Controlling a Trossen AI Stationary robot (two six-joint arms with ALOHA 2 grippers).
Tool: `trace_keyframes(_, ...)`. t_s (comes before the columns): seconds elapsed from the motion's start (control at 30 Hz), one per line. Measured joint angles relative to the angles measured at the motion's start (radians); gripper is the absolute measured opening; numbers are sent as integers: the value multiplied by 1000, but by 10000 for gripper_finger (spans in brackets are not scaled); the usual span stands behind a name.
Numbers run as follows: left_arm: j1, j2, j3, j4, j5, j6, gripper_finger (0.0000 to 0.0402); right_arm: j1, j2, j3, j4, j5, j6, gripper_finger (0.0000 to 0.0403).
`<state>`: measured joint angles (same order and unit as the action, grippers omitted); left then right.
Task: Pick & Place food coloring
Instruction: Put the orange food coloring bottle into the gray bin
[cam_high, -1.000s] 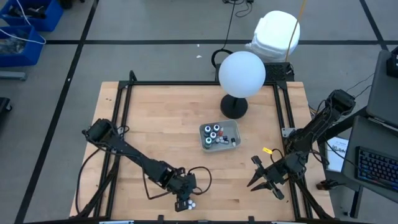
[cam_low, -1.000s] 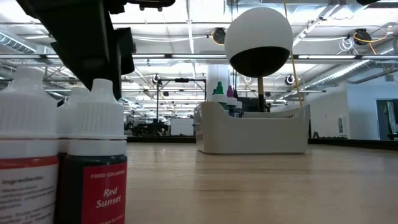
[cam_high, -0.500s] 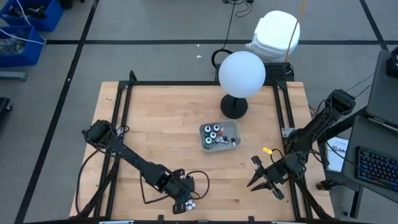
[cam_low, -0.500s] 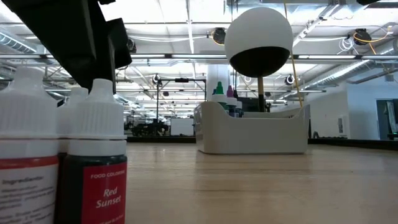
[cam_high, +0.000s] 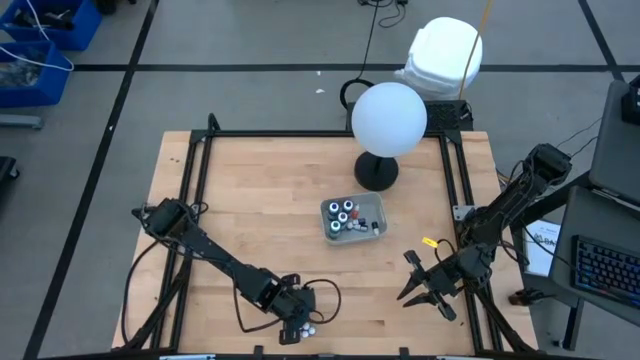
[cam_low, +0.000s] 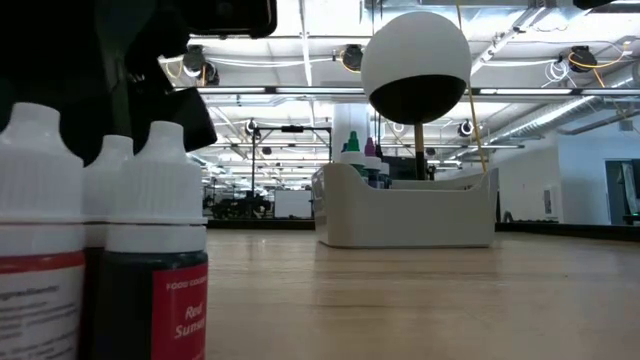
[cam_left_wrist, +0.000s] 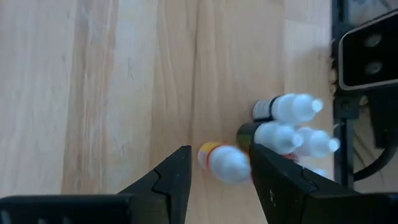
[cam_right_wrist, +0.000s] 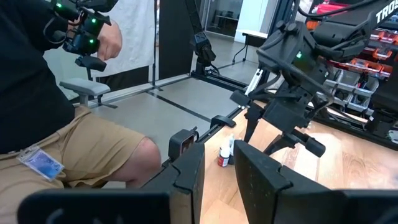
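Near the front edge of the table (cam_high: 250, 190), the left gripper (cam_high: 296, 322) hangs over a small bunch of bottles (cam_high: 308, 327). Its fingers (cam_left_wrist: 177, 180) are spread, one on each side of a bottle with a yellow band (cam_left_wrist: 222, 162). I cannot tell if they touch it or squeeze it. Four more white-capped bottles (cam_left_wrist: 292, 127) stand right next to that one. From table height, these bottles are very close and big, and one has a red label (cam_low: 180, 305).

More bottles sit in the tray (cam_high: 353, 217) in the middle of the table. A round white lamp (cam_high: 389, 118) stands just behind the tray.

Over on the right side sits the right gripper (cam_high: 425, 285), well apart from the tray and holding nothing. Its fingers (cam_right_wrist: 186, 171) have only a small gap between them. Past the table edge a person (cam_right_wrist: 56, 124) sits, with a hand (cam_right_wrist: 109, 40) holding a dark controller.
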<state>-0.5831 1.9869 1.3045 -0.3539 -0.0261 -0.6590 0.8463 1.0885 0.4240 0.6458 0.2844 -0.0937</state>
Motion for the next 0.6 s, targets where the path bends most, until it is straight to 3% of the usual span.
trace_keyframes(0.37,0,0,0,-17,0,15,161,0,0,0,0,1,0,77)
trace_keyframes(0.6,0,0,0,-16,0,34,111,0,0,0,0,1,0,77)
